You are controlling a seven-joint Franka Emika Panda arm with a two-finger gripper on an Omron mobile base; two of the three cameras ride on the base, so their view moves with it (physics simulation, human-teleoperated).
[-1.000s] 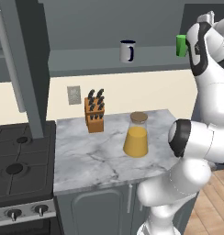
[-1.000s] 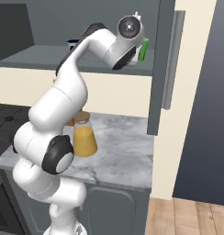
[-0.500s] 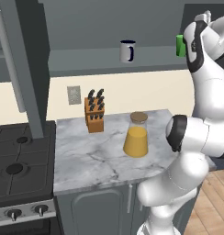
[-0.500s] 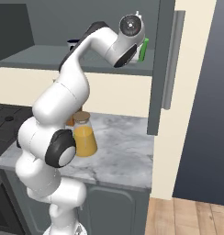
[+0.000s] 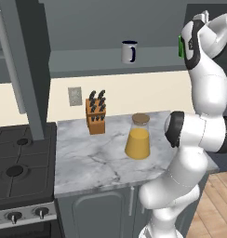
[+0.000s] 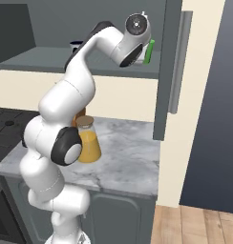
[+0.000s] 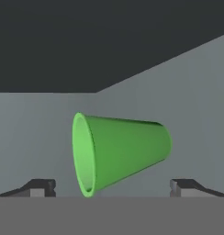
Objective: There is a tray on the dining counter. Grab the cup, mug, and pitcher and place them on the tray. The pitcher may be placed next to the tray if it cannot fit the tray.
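Fingers (image 7: 112, 188) stand spread wide, pinching nothing, their dark tips at the lower left and lower right of the hand view with the green cup (image 7: 120, 151) between and beyond them. In that rolled view the cup seems to lie sideways, its mouth toward the left of the frame; it stands on the grey shelf (image 5: 87, 62) and is not yet touched. Over the last second the arm has barely shifted, the hand edging a little closer to the cup at the upper right of the left base view (image 5: 181, 46) and the upper middle of the right base view (image 6: 148, 51). I judge this to be the final approach to the first grasp. The mug (image 5: 129, 51) waits on the same shelf, upper middle of the left base view. The pitcher (image 5: 137, 137) stands on the marble table (image 5: 87, 158) below, right of the knife block (image 5: 96, 113).
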